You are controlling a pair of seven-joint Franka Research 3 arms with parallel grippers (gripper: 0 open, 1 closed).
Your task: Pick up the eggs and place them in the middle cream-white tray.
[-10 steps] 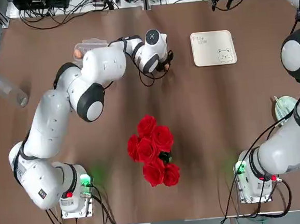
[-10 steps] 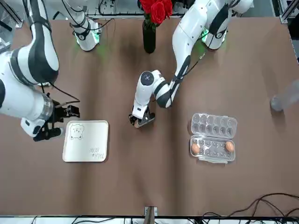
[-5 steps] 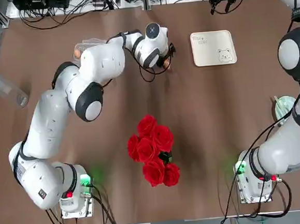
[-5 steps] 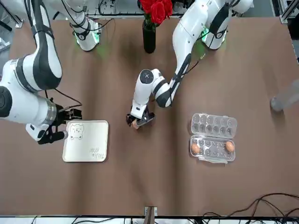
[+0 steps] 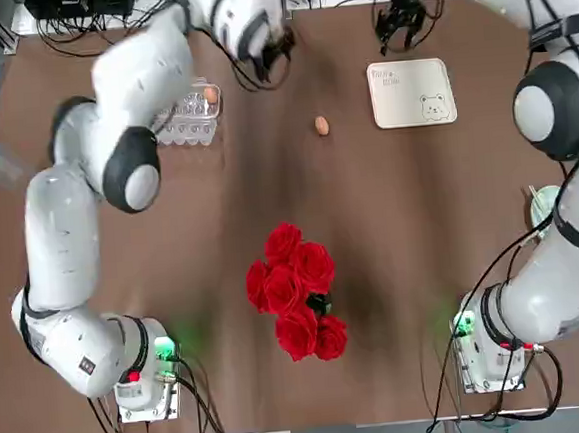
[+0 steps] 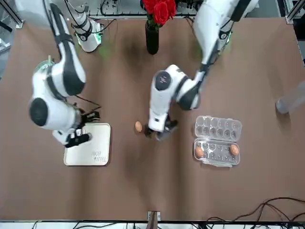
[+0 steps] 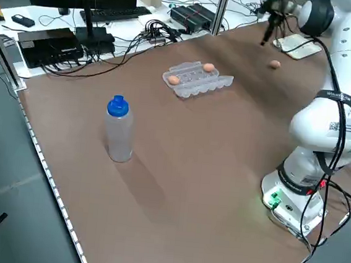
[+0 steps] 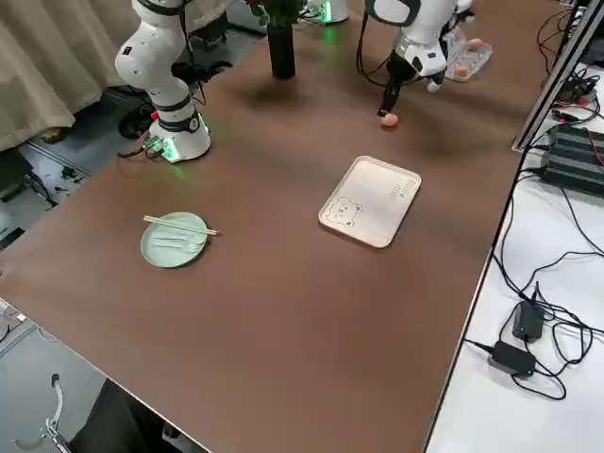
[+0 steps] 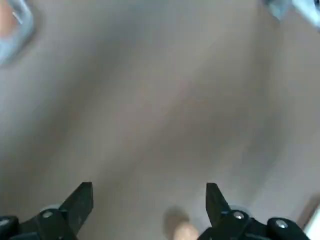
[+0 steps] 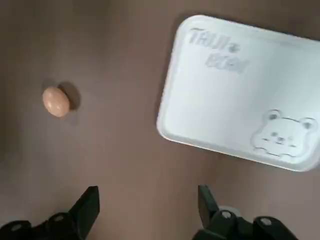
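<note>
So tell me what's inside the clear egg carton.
Two eggs sit in the egg carton, both in one row. Its other cups look empty; nothing covers it.

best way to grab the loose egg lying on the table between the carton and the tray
Take the small light-brown egg from straight above, jaws closing across its narrow middle. It lies on its side on the bare brown table, apart from the cream-white square tray and the clear plastic egg carton, so nothing seems to crowd a descent. Being round, it would probably roll from a push at table level.
</note>
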